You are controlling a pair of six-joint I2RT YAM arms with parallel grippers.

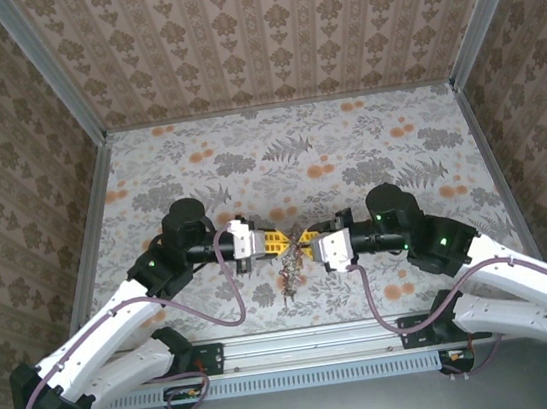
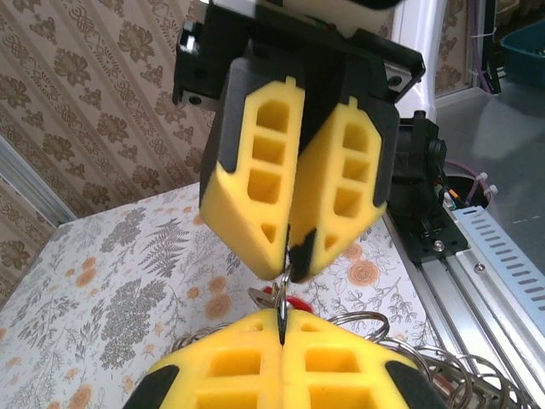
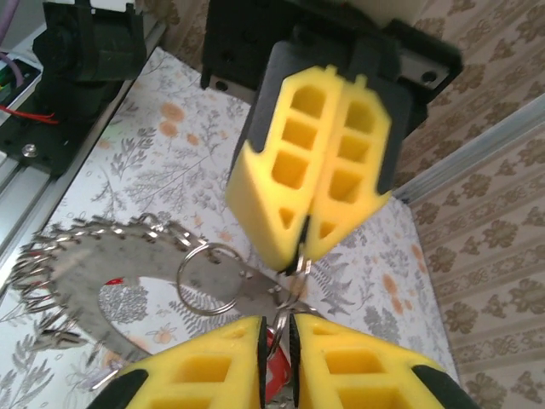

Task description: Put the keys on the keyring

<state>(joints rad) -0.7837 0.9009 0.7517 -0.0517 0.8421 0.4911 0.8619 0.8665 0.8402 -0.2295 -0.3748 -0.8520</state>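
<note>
Claws meet tip to tip over worktop (image 1: 346,144) centre: left claw (image 1: 277,242) clenched on top link of keyring (image 3: 145,260) so it hangs steady toward 6 o'clock, right claw (image 1: 306,241) at its 3 o'clock, part open around that same link, with no red key held.

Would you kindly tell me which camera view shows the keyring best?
The right wrist view: the keyring faces the camera there, its flat band and the wire loops along its edge plain. The left wrist view catches some loops at bottom right; the top view gives a small, dim cluster.
</note>
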